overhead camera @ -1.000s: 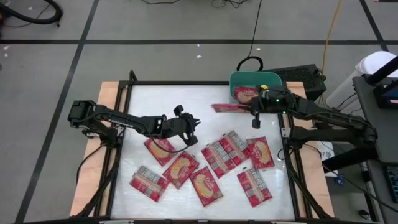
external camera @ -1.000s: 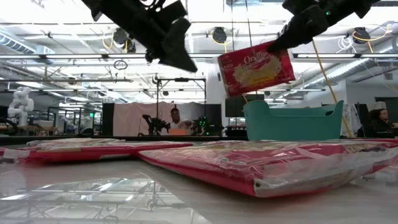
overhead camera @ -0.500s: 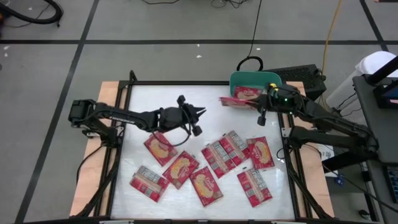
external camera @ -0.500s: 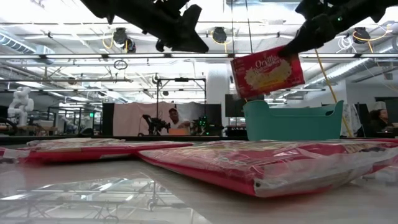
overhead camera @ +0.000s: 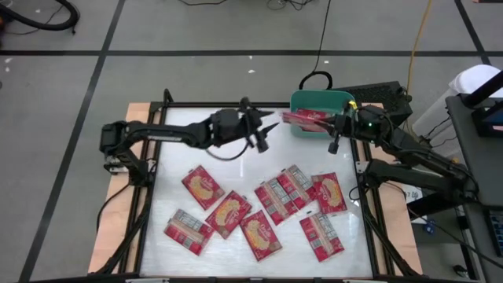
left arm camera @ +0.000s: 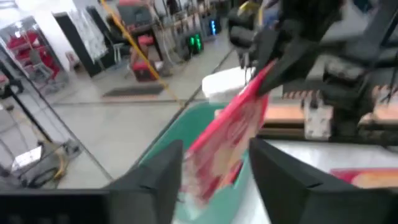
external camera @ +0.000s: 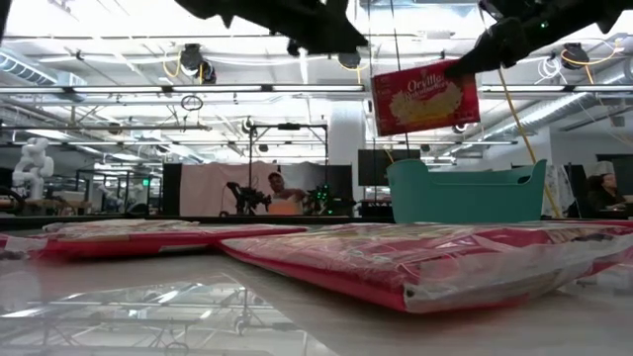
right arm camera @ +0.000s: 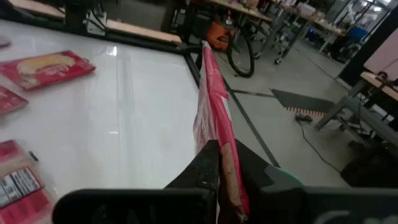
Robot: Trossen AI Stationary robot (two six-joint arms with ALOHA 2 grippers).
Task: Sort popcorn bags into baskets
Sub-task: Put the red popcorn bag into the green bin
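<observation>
Red packets (overhead camera: 263,233) scattered across my tabletop (overhead camera: 196,149); right end effector (overhead camera: 334,126) clamped on one packet (overhead camera: 302,119) above the teal tub (overhead camera: 346,101); left end effector (overhead camera: 266,134) apart, raised alongside.

One red popcorn bag (overhead camera: 302,119) is hanging in the air at the near edge of the teal-green basket (overhead camera: 346,99), its yellow-tan picture face showing in the low view (external camera: 425,97), tilted slightly. The basket is sitting at the table's far right corner, upright. Eight more red bags are lying flat on the white table: one (overhead camera: 203,187) apart to the left, the rest (overhead camera: 296,189) clustering toward the near middle and right, several overlapping or touching at edges, some showing grey-white printed panels (overhead camera: 188,229).
</observation>
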